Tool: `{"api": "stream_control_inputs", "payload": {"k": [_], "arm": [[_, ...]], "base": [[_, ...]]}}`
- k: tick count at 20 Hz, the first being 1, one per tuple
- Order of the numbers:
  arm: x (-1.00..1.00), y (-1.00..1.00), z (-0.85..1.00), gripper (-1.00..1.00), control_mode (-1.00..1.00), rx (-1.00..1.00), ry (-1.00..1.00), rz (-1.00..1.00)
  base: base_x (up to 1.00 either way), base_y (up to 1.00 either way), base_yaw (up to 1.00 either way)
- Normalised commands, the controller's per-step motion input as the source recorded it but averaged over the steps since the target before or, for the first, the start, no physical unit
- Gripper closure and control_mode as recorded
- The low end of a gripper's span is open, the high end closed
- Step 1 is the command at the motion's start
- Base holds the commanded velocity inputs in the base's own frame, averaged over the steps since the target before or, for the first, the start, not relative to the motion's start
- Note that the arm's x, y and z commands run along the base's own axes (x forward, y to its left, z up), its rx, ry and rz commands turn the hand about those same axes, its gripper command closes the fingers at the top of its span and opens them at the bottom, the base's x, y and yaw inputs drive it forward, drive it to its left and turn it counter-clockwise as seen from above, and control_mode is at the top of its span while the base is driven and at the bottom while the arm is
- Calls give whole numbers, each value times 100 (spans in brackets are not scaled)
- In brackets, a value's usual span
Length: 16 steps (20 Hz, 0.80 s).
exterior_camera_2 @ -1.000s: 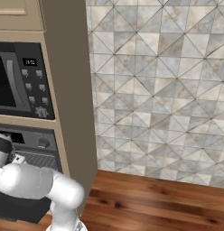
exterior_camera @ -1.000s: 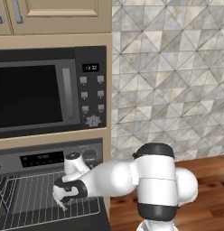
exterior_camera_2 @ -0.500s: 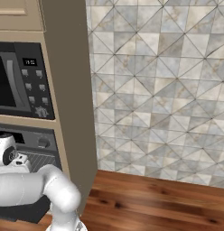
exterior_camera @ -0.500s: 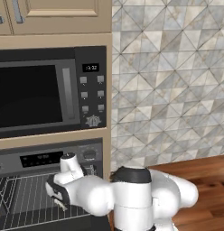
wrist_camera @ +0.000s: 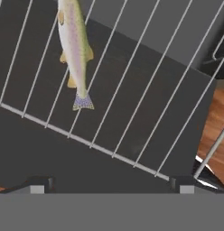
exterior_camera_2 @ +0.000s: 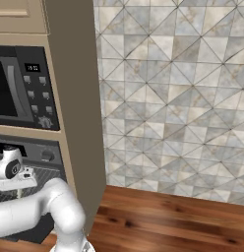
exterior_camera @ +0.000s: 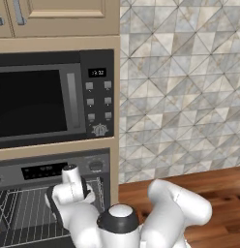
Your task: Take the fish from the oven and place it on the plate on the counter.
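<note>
The fish [wrist_camera: 74,49], slim and pale pink and greenish with a fan-shaped tail, lies on the wire rack [wrist_camera: 132,90] of the oven [exterior_camera: 54,169], whose door is down. Its tail points toward my gripper [wrist_camera: 109,187]. The gripper is open, hovering above the rack's front edge, short of the fish, with nothing between its fingertips [wrist_camera: 39,185]. From the left base view my hand [exterior_camera: 68,191] hangs in front of the oven opening, under the display and knob. The right base view catches the hand [exterior_camera_2: 11,170] at its left edge. The plate is out of view.
A black microwave-like unit [exterior_camera: 49,97] with a button panel sits above the oven. The beige cabinet side [exterior_camera_2: 77,108] stands right of it. The reddish-brown counter [exterior_camera_2: 168,216] runs along a tiled wall [exterior_camera_2: 173,98]. My arm's elbow [exterior_camera: 175,208] bulks low in front.
The arm has folded lower and swung left, bringing the hand a little further left at the oven opening. The gripper has stayed open.
</note>
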Motion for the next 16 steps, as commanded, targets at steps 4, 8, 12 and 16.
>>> {"api": "stream_control_inputs", "payload": {"k": [4,8,12,16], "arm": [[0,14,-18,-100,-100,6,-1,14],[0,5,-6,-100,-100,8,-14,14],[0,8,0,-100,-100,12,-25,10],[0,9,-6,-100,-100,16,-26,8]], "base": [[0,0,0],[0,0,0],[0,0,0],[0,0,0]]}}
